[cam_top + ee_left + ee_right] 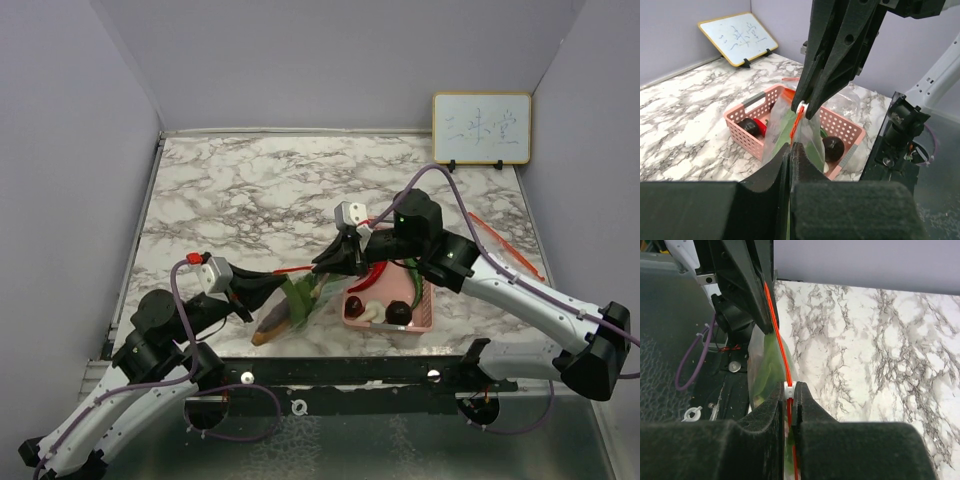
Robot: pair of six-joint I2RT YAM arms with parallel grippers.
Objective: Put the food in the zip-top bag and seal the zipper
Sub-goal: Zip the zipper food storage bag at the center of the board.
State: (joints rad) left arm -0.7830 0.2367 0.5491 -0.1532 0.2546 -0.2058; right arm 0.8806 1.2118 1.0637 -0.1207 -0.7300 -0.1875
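Note:
A clear zip-top bag [296, 300] with a red zipper [777, 330] hangs stretched between my two grippers, above the table's front edge. Green leafy vegetable [299, 303] and an orange carrot [266, 332] show inside it. My left gripper [274, 279] is shut on the bag's left end [790, 147]. My right gripper [326, 262] is shut on the white zipper slider [790, 388], which also shows in the left wrist view [801, 106]. The pink basket [430, 318] still holds a red chili [374, 277], a dark round piece [398, 313] and a white mushroom-like piece [369, 311].
The basket [740, 131] stands just right of the bag, under my right arm. A small whiteboard [481, 128] stands at the back right. A thin red strip [505, 245] lies on the marble at the right. The metal rail [350, 375] runs along the near edge.

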